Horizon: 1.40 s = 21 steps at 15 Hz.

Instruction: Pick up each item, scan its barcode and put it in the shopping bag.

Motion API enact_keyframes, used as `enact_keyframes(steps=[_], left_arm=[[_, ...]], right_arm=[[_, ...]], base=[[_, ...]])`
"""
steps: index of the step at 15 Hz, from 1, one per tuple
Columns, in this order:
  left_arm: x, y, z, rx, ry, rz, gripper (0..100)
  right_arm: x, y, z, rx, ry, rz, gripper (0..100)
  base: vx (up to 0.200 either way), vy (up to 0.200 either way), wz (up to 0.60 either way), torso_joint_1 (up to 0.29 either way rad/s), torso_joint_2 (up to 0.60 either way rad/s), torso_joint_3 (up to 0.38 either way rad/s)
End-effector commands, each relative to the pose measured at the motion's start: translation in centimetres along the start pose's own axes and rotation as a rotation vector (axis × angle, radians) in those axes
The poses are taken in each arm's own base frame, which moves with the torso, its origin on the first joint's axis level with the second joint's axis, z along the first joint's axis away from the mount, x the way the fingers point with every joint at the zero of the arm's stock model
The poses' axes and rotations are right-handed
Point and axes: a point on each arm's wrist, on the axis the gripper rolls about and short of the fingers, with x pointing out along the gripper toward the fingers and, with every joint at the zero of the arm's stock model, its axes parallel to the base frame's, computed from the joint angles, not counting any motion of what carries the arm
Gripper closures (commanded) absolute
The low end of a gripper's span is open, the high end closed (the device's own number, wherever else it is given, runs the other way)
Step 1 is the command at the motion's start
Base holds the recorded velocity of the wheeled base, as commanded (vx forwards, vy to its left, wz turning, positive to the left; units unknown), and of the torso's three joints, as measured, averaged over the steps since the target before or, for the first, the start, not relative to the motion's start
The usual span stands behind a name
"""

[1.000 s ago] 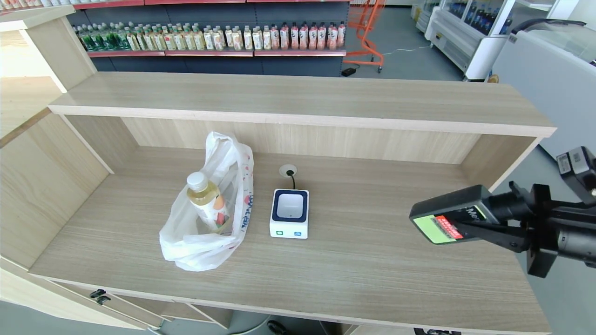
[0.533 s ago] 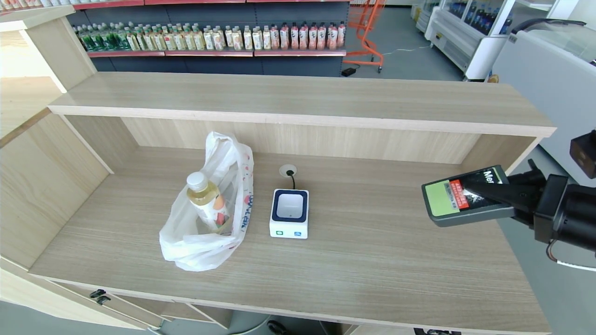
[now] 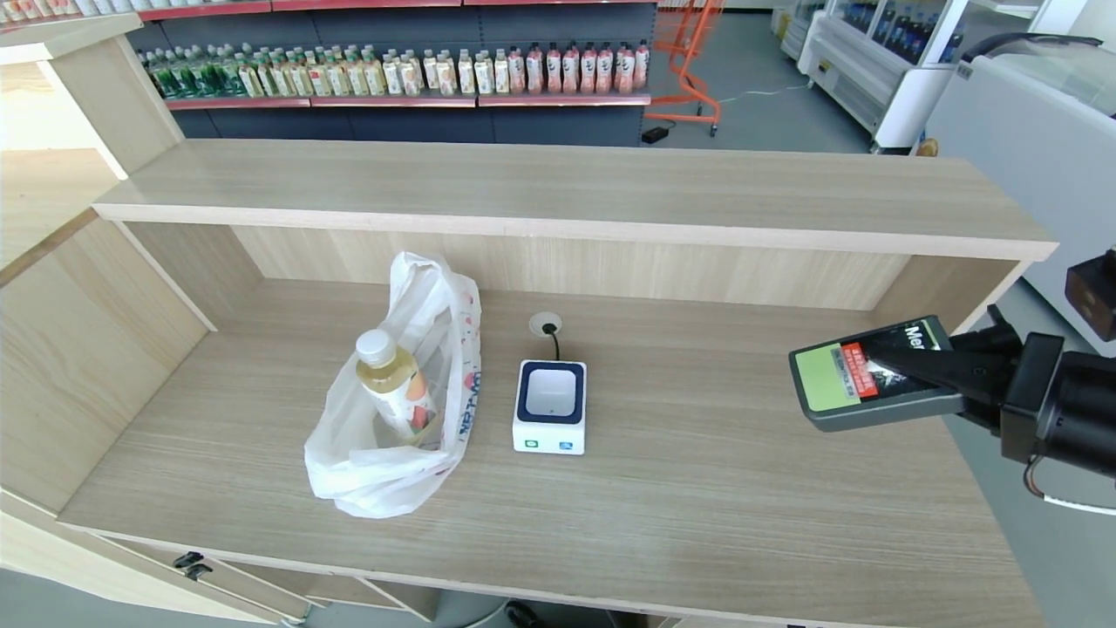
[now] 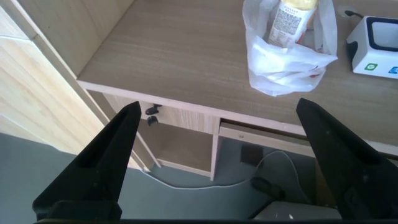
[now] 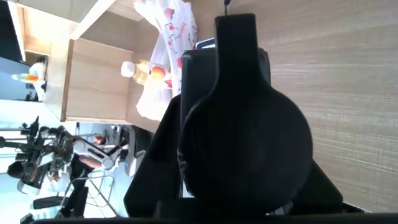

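My right gripper [image 3: 891,375] is shut on a dark box [image 3: 859,377] with a green end and a red label, held in the air over the right end of the wooden counter [image 3: 697,488]. In the right wrist view the box [image 5: 242,124] fills the middle. A white scanner [image 3: 550,418] sits mid-counter. Left of it stands the white shopping bag [image 3: 384,462] with a tea bottle [image 3: 392,388] upright inside. My left gripper [image 4: 217,168] is open and held high, in front of the counter's near left edge, with the bag [image 4: 289,62] beyond it.
A raised shelf [image 3: 567,187] and side walls enclose the counter on three sides. The scanner's cable runs into a round hole [image 3: 545,324] behind it. Drawers with black handles [image 4: 151,114] lie under the counter's front edge. Store shelves with drinks [image 3: 401,74] stand beyond.
My right gripper lifted the box and swung it a little to the right, turning its green end more upward, then held still. The head camera shifted slightly.
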Motion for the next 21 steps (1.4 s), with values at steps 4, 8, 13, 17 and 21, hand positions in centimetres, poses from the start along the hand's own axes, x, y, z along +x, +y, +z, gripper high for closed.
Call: enact_keyframes(steps=[4, 8, 13, 17, 21], left_arm=[[0.0, 0.0, 0.0, -0.001, -0.002, 0.0, 0], [0.0, 0.0, 0.0, -0.001, 0.0, 0.0, 0], [0.0, 0.0, 0.0, 0.006, 0.001, 0.0, 0], [0.0, 0.0, 0.0, 0.005, 0.0, 0.0, 0], [0.0, 0.0, 0.0, 0.006, 0.001, 0.0, 0]], right_arm=[[0.1, 0.0, 0.0, 0.0, 0.003, 0.001, 100], [1.4, -1.8, 0.0, -0.003, 0.029, -0.067, 100], [5.0, -4.9, -0.1, -0.123, 0.055, -0.267, 100], [7.6, -5.1, 0.1, -0.13, 0.08, -0.244, 100], [10.4, -5.6, -1.0, -0.148, 0.106, -0.198, 100]], base=[[0.0, 0.2, 0.0, -0.004, 0.0, 0.006], [0.0, 0.2, 0.0, 0.001, 0.0, 0.005], [0.0, 0.04, 0.0, 0.0, 0.0, 0.0], [0.0, 0.0, 0.0, 0.0, 0.0, 0.0], [0.0, 0.0, 0.0, 0.0, 0.0, 0.0]])
